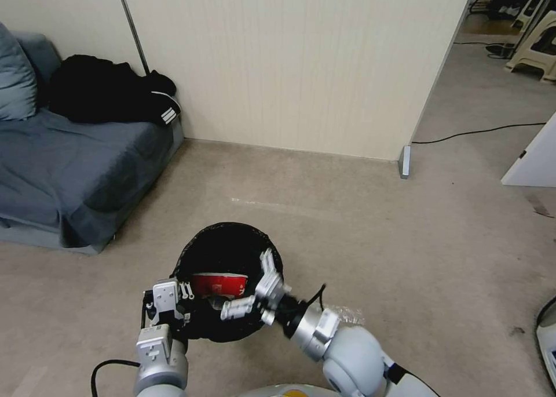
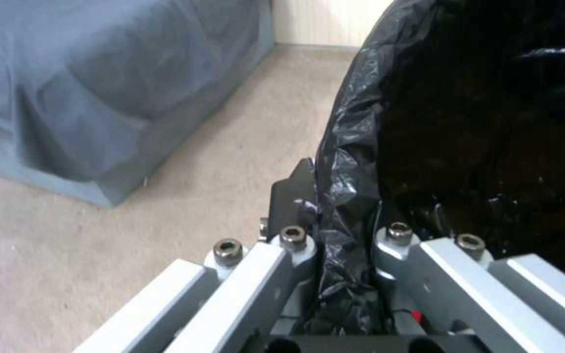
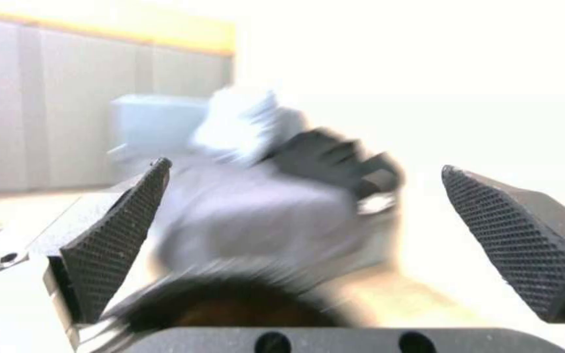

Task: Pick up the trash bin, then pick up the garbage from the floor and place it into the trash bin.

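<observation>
The sofa (image 1: 69, 165) stands far left against the wall. Near the robot, the trash bin (image 1: 229, 252) hangs off the floor, its black liner (image 2: 361, 162) pinched with the rim in the clenched left gripper (image 1: 184, 295). The bin looks light and stiff, but the liner is thin and slippery, so the rim is the sound place to hold. The right gripper (image 1: 255, 292) hovers over the mouth, released and empty. A red-and-white carton (image 1: 220, 284) lies inside; it should crush easily.
</observation>
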Motion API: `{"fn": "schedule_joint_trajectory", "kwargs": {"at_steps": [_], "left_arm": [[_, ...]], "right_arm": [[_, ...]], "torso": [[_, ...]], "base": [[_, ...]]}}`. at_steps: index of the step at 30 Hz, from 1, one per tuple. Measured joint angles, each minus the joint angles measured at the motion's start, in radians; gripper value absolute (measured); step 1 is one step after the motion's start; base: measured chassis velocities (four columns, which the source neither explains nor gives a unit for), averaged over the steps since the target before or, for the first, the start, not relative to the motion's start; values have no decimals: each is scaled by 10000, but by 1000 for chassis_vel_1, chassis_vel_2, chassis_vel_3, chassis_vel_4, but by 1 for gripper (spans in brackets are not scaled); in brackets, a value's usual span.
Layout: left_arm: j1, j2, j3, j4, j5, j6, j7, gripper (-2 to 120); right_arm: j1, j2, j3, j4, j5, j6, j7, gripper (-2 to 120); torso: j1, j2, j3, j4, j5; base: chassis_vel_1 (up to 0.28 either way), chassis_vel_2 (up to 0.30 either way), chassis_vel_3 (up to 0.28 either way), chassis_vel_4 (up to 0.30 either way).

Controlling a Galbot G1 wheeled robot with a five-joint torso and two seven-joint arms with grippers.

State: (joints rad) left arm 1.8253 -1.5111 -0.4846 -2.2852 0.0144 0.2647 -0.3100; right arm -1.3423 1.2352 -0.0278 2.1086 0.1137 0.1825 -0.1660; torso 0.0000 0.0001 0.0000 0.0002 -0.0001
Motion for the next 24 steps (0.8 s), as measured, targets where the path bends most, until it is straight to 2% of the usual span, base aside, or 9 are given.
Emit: {"fn": "schedule_joint_trajectory", "kwargs": {"at_steps": [1, 2, 6, 7, 8, 11, 17, 20, 24], "left_arm": [[-131, 82, -71, 0, -44, 74, 7, 3], [-131, 82, -71, 0, -44, 74, 7, 3], [-461, 252, -133, 82, -131, 108, 96, 3], [-560, 299, -132, 142, -161, 109, 148, 3], [-667, 362, -139, 222, -203, 107, 180, 3], [-835, 449, -165, 348, -346, 94, 232, 3], [-1028, 534, -243, 475, -444, -17, 369, 3], [-1178, 566, -249, 548, -460, -71, 397, 3], [-1270, 629, -246, 632, -560, -76, 411, 3]], "right_arm": [[-383, 166, 592, 365, -229, 146, 139, 100], [-383, 166, 592, 365, -229, 146, 139, 100], [-1685, 546, 1878, 1104, -896, 689, 691, 100], [-2207, 696, 2096, 1278, -1025, 781, 987, 100], [-2895, 943, 2198, 1400, -1230, 908, 1262, 100], [-3873, 1511, 2209, 1383, -1878, 1279, 1549, 100], [-4497, 2501, 2340, 758, -2947, 1995, 2027, 100], [-4563, 3025, 3027, 297, -3380, 2498, 2109, 100], [-4557, 3254, 3536, 12, -3321, 2853, 2152, 100]], "torso": [[0, 0, 0, -2, 2], [0, 0, 0, -2, 2], [0, 0, 0, -7, 1], [0, 0, 0, 2, 0], [0, 0, 0, -7, 1], [0, 0, 0, -5, -1], [1, 0, 0, -1, 0], [0, 0, 0, -3, -6], [1, -1, 0, 0, -23]], "base": [[0, 0, 0, 0], [0, 0, 0, 0], [0, 0, 0, 0], [0, 0, 0, 0], [0, 0, 0, 0], [0, 0, 0, 0], [0, 0, 0, 0], [0, 0, 0, 0], [0, 0, 0, 0]]}}
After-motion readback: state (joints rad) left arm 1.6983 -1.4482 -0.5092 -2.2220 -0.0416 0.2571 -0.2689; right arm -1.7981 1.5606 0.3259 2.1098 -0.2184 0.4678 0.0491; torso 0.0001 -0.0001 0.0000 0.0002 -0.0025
